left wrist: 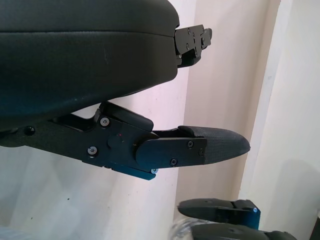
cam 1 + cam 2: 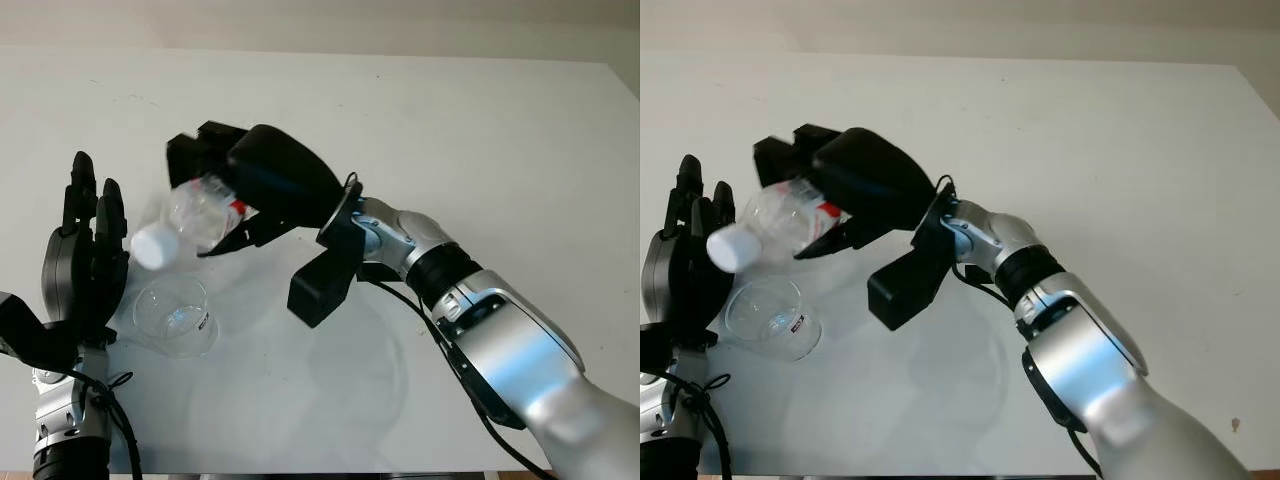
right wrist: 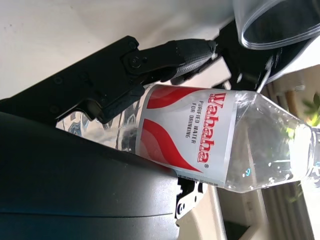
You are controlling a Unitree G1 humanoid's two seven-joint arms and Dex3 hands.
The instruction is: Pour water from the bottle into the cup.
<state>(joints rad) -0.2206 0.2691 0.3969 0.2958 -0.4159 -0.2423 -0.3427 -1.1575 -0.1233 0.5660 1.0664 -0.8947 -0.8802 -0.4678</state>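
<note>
Closest to me, my black right hand (image 2: 262, 190) grips the clear plastic water bottle with a red-and-white label (image 2: 200, 213), tilted with its white cap (image 2: 152, 246) above the clear plastic cup (image 2: 175, 317) on the white table (image 2: 480, 140). My left hand (image 2: 82, 262) is open beside the cup.

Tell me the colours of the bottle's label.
The bottle's label is white with red swirls and lettering, clearest in the right wrist view.

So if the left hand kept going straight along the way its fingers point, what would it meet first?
Probably nothing: the open left hand stands beside the cup, pointing away across bare table. The bottle in the right hand looks off that line, though depth is unclear.
</note>
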